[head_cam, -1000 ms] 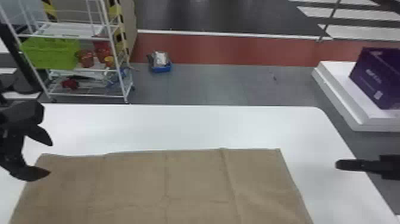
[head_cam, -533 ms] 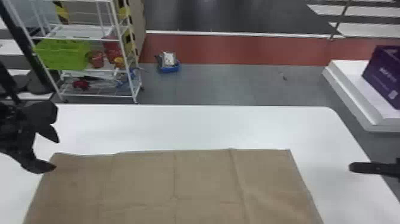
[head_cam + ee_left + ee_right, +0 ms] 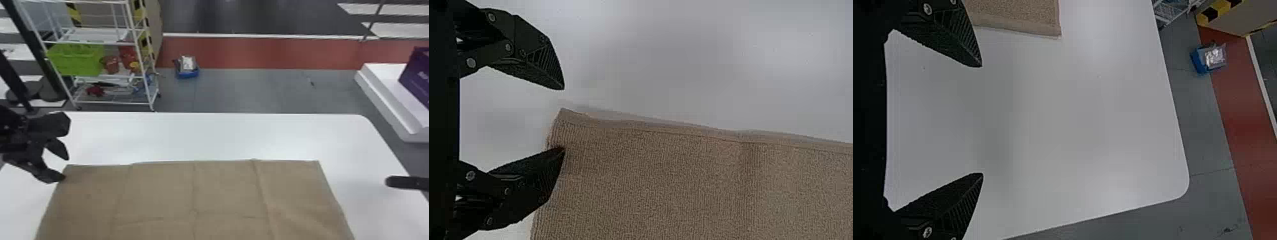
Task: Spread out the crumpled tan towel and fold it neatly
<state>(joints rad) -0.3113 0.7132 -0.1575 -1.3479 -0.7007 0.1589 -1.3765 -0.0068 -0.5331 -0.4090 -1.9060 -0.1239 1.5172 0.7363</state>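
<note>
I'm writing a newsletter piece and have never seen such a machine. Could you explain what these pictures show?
This is a robot with two black arms. The head view looks forward and down from its head; each wrist view comes from a camera on that arm's wrist, turned on its side.

A tan cloth towel, spread flat with visible creases, lies on a white table. Beyond stands a white wire rack with a green plastic basket.

The flat black left fingers are open at the towel's far left corner, one tip overlapping the cloth. The flat black right fingers are open too, over the table to the towel's right. Neither pair holds anything.
</note>
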